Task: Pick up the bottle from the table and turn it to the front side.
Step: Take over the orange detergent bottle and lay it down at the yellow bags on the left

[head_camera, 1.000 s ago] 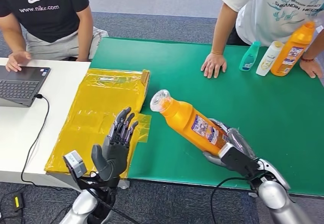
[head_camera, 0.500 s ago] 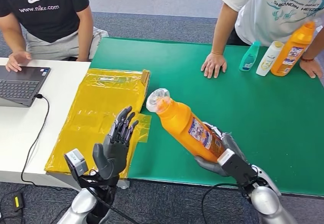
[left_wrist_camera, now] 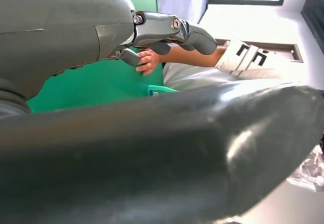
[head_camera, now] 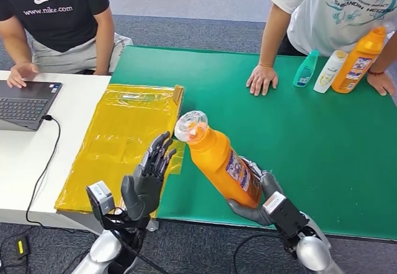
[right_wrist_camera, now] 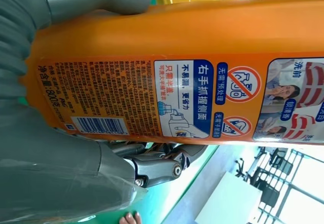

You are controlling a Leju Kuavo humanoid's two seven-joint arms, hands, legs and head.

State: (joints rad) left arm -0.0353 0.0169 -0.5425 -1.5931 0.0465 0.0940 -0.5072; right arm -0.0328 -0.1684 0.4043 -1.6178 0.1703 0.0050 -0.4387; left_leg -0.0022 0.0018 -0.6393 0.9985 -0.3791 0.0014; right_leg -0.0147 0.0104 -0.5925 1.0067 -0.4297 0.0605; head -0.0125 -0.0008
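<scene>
My right hand (head_camera: 260,196) grips the lower body of a big orange bottle (head_camera: 220,160) and holds it tilted above the green table (head_camera: 281,119), its clear cap (head_camera: 191,126) up and to the left. The right wrist view shows the bottle (right_wrist_camera: 183,67) close up, its back label with barcode facing the camera and my fingers (right_wrist_camera: 160,165) wrapped around it. My left hand (head_camera: 147,178) is raised over the table's front edge, fingers apart and holding nothing, just left of the cap. In the left wrist view that hand's fingers (left_wrist_camera: 172,31) stretch out.
A flat cardboard box covered in yellow tape lies across the seam between the green table and a white table (head_camera: 28,156) with a laptop (head_camera: 25,103). A person's hand (head_camera: 261,77) rests on the far edge. Three bottles (head_camera: 335,66) stand at the back right by the same person's other hand (head_camera: 381,83).
My right hand has lifted the bottle and swung it left and more upright, toward my body. My left hand has shifted slightly right toward the cap.
</scene>
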